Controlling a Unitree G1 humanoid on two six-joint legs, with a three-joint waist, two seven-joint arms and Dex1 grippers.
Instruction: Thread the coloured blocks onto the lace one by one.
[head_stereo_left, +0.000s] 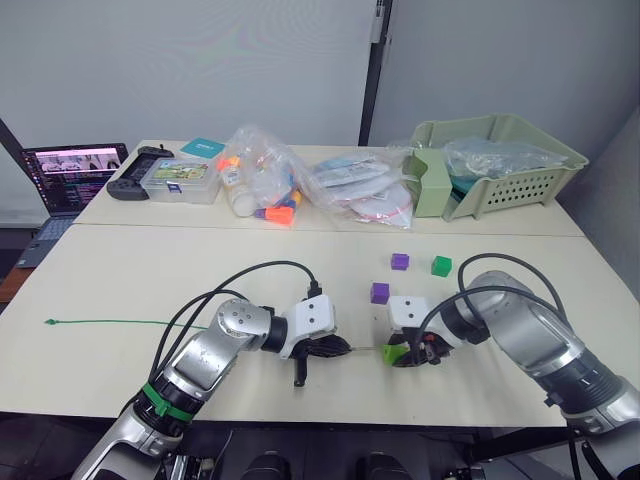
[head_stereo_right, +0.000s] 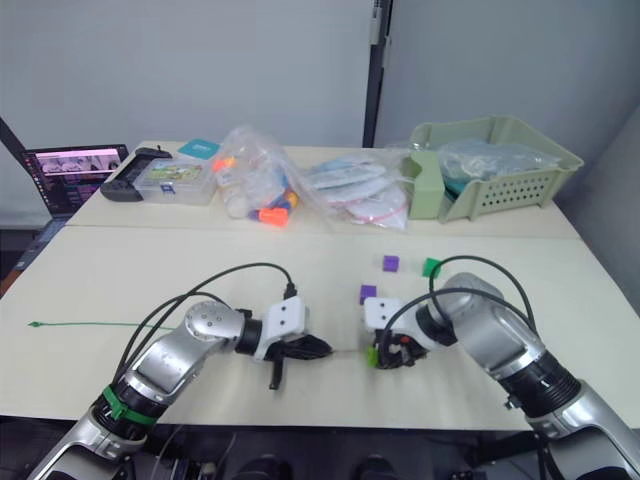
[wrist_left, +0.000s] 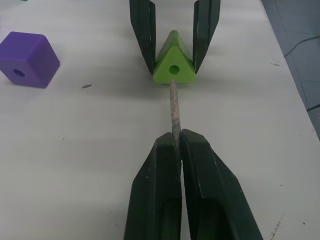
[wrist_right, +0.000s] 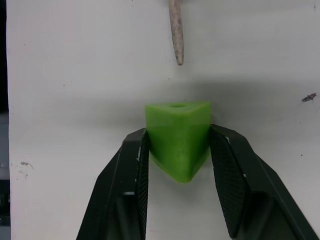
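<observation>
Two hands meet over the near edge of my table (head_stereo_left: 120, 290), the biggest thing in sight. Along its far side I see a green basket (head_stereo_left: 500, 160), a laptop (head_stereo_left: 70, 180) and clear bags of bits (head_stereo_left: 350, 185). My right hand (head_stereo_left: 405, 353) is clamped on the lime green block (wrist_right: 177, 135), a three-sided piece with its hole facing the left hand (head_stereo_left: 335, 349). That left hand is pinched tight on the lace (head_stereo_left: 110, 323) just behind its grey tip (wrist_left: 174, 110), and the tip points straight at the block's hole, its end just short of it and not inside. The green lace trails off across the table to my left. Two purple blocks (head_stereo_left: 380, 292) (head_stereo_left: 400, 261) and the dark green block (head_stereo_left: 441, 265) sit loose just beyond the right hand.
</observation>
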